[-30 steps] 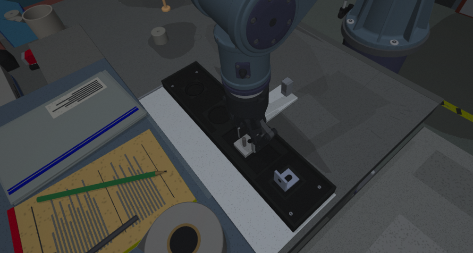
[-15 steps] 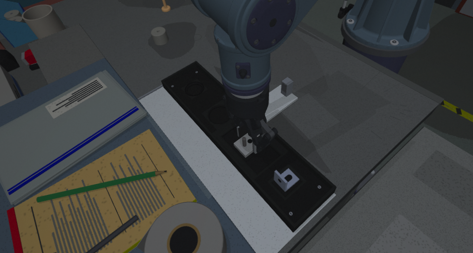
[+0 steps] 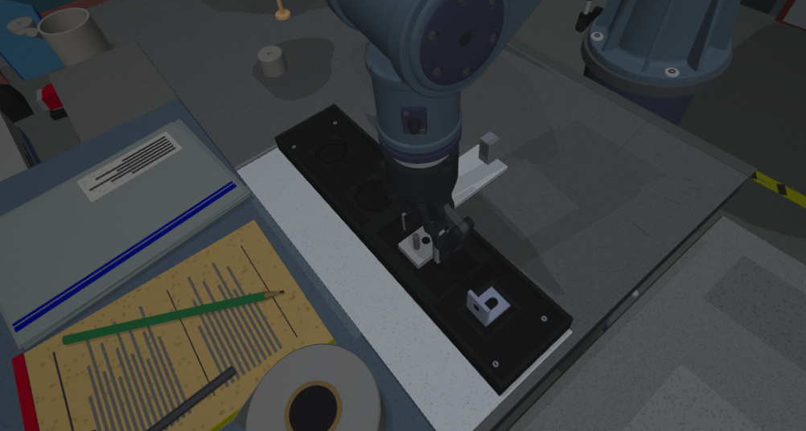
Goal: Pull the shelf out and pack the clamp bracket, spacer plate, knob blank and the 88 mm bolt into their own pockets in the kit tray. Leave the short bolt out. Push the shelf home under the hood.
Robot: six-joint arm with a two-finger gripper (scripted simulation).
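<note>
The white spacer plate [image 3: 418,249] lies in a middle pocket of the black kit tray [image 3: 420,242], and the white clamp bracket [image 3: 487,305] sits in the pocket at the tray's near end. My gripper [image 3: 424,238] hangs straight down over the spacer plate, open and holding nothing. Two round pockets [image 3: 331,151] at the far end of the tray are empty; my wrist hides part of the second one. The grey knob blank [image 3: 271,61] stands on the dark table beyond the tray. A tan bolt [image 3: 279,1] stands upright further back.
Behind the tray, a pale shelf strip with a small grey block [image 3: 488,145] juts out past my arm, whose base [image 3: 660,28] stands at the far right. A white mat [image 3: 361,281] borders the tray. A binder [image 3: 113,220], clipboard, pencil [image 3: 169,315] and tape roll [image 3: 313,394] crowd the left.
</note>
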